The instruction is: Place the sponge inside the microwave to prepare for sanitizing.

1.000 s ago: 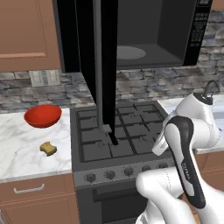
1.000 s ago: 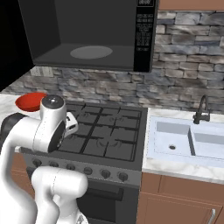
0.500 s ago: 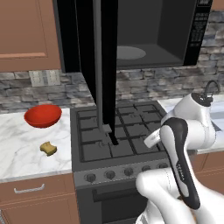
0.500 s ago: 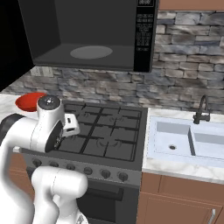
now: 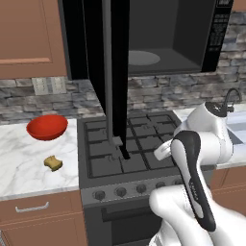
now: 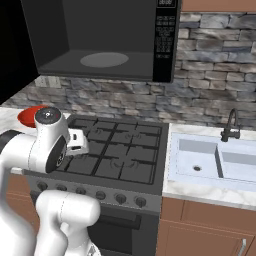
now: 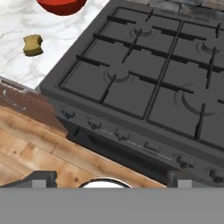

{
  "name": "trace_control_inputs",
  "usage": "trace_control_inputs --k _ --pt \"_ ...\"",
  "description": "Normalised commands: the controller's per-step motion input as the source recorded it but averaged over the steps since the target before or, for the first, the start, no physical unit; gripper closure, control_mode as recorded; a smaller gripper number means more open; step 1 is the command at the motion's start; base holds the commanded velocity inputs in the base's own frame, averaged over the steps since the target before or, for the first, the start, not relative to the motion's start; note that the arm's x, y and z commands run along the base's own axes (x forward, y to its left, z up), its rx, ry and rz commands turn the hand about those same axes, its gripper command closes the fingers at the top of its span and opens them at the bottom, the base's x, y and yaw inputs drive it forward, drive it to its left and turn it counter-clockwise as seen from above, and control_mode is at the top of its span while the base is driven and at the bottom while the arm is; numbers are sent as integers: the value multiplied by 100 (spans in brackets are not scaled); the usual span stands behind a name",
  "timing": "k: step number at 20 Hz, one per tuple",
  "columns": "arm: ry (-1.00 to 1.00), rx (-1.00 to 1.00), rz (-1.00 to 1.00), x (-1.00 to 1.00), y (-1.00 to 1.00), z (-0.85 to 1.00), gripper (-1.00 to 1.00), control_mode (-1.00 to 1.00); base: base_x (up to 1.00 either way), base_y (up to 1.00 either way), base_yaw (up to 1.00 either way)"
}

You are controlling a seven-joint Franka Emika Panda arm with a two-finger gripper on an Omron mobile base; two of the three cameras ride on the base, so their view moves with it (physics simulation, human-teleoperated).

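The gripper (image 7: 112, 175) hangs above the front edge of the black gas stove (image 7: 148, 87), looking down on its grates and knob row. Its jaws stand fully spread, one dark tip at either side of the bottom of the hand view, and nothing lies between them: the gripper is released and holds nothing.

The sponge (image 5: 53, 163) lies flat on the white marble counter (image 5: 19, 166), well off to the gripper's left and clear of the stove's edge. In the hand view the sponge (image 7: 33, 45) sits toward the upper left corner, apart from the fingertips. The red bowl (image 5: 47, 127) stands on the same counter, farther back than the sponge and not touching it.

The microwave (image 5: 168, 36) is mounted above the stove, high over the gripper. Its door (image 5: 113, 72) is swung wide open, edge-on toward the left base camera, and the grey cavity shows a round plate (image 6: 104, 59) on its floor. The keypad strip (image 6: 166, 37) runs down the right side.

A sink (image 6: 215, 162) with a dark faucet (image 6: 230, 126) lies to the gripper's right, beyond the stove.
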Motion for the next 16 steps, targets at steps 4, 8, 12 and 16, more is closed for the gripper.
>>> trace_control_inputs --k 4,8,12,16 --pt "0 0 2 9 13 -1 -100 -100 0 0 0" --pt "0 0 4 38 46 -11 -100 -100 0 0 0" --pt "0 0 0 34 69 0 -100 -100 0 0 0" --pt "0 0 0 35 68 -2 -100 -100 0 0 0"
